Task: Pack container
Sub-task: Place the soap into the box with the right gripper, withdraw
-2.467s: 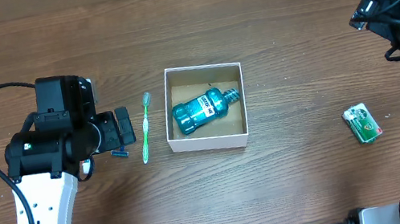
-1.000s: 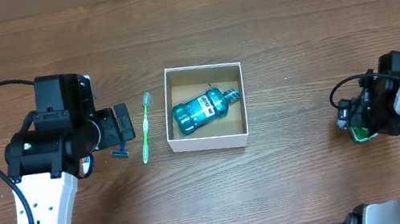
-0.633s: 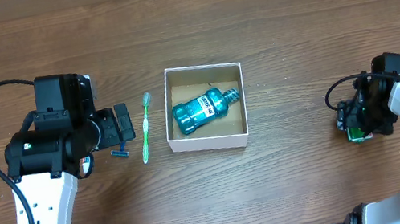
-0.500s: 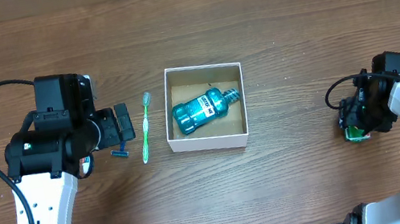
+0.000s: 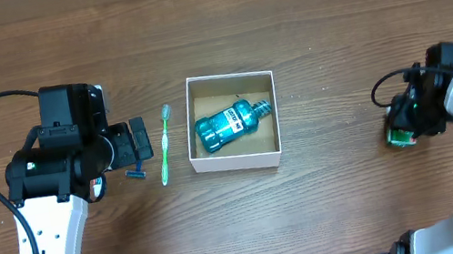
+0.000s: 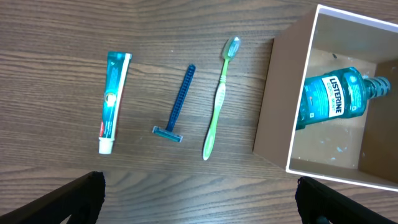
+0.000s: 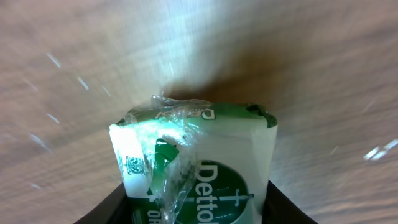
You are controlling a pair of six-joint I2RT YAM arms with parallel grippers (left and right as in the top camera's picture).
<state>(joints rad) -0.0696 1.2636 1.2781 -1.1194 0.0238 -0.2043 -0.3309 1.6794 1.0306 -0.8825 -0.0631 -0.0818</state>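
Observation:
The container (image 5: 238, 160), a small square white box, sits mid-table with a teal mouthwash bottle (image 5: 226, 124) lying inside; its wall (image 6: 273, 106) and the bottle (image 6: 329, 99) also show in the left wrist view. My right gripper (image 5: 406, 122) is at the far right, shut on a green-and-white Dettol soap bar (image 5: 401, 136). In the right wrist view the soap (image 7: 205, 155) fills the gap between the right gripper's (image 7: 196, 208) jaws. My left gripper (image 5: 131, 143) hangs open left of the container, and nothing lies between the left gripper's (image 6: 199, 199) fingers.
A green toothbrush (image 5: 163, 147) lies just left of the container. A blue razor (image 6: 177, 106) and a toothpaste tube (image 6: 114, 93) lie further left, under my left gripper. Bare wood separates the container from the soap.
My right gripper came down over the soap, closed on it, and has shifted it slightly toward the back. The left arm has not moved.

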